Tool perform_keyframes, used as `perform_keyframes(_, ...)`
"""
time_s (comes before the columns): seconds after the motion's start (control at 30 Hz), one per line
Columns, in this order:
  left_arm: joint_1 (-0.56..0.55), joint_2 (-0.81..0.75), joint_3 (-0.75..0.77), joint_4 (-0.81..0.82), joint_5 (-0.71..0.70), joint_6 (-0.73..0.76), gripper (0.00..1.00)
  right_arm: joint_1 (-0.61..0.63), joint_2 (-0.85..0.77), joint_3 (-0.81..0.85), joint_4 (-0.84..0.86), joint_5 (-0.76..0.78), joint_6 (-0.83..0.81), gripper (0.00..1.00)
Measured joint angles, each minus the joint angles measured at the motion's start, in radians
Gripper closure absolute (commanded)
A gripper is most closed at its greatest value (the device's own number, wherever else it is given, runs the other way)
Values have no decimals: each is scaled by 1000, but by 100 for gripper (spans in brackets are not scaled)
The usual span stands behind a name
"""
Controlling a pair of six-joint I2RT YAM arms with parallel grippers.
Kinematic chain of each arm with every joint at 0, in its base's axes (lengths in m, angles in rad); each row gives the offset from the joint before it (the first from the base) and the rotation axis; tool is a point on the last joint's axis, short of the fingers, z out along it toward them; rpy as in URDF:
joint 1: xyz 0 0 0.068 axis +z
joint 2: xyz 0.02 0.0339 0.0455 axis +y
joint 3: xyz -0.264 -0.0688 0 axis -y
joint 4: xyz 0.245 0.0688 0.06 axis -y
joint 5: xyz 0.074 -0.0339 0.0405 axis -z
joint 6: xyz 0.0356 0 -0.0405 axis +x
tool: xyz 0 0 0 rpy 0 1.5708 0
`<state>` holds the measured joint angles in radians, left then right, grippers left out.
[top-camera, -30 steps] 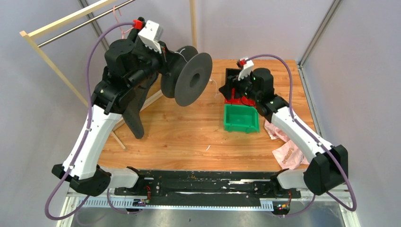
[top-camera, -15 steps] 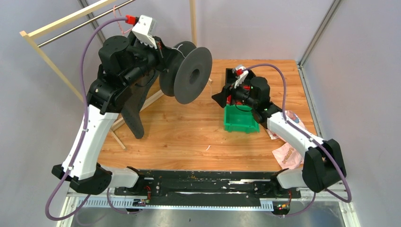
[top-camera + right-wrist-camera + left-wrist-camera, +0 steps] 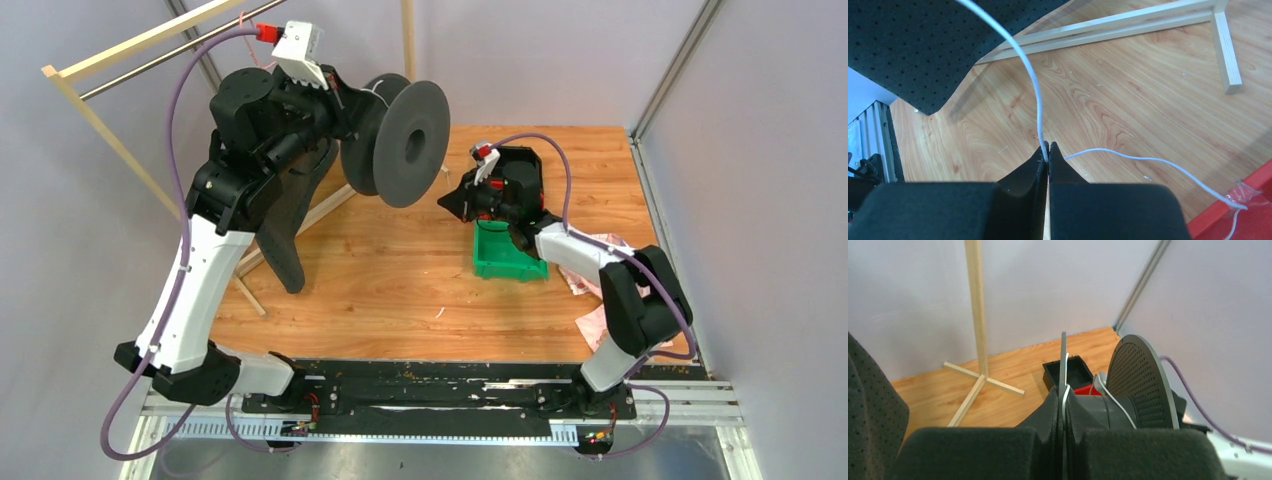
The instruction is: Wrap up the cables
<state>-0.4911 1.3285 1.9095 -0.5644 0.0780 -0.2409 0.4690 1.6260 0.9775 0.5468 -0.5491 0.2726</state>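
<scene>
**Both grippers clamped: right on the cable, left on the spool**

The right gripper [image 3: 1047, 148] has its fingers pressed together with the thin white cable [image 3: 1034, 85] pinched at their tips, low over the wooden table [image 3: 1128, 110]. From the pinch, one run of cable arcs up and to the left, passing in front of a black perforated panel [image 3: 923, 50]. The other run trails off to the right, drooping toward a red edge at the lower right corner of the wrist view. In the overhead view this gripper points left, just above the green bin [image 3: 510, 257].

The left gripper [image 3: 1063, 392] is closed tight on the thin near flange of the dark spool [image 3: 1140, 380], holding it in the air above the table's far left part. A pale strand lies along the pinch line, and another loop of cable crosses the spool's hub.

Beyond the spool stand a wooden stand [image 3: 975, 315] and a black bin [image 3: 1068, 371]. A crumpled pink bag [image 3: 600, 322] lies near the right arm's base.
</scene>
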Motion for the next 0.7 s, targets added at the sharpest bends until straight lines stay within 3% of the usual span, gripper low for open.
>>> perform_keyframes(0.33,3,30,-183,201,-314,-191,100,159,-244,-16,-236,97,-70,99)
perform_keyframes(0.5,4,130,-181,211,-394,-122,100,263,-399,22,-362,76,-163,99)
perform_keyframes(0.7,-5,230,-163,213,-367,-35,100,274,-396,228,-470,-20,-266,99)
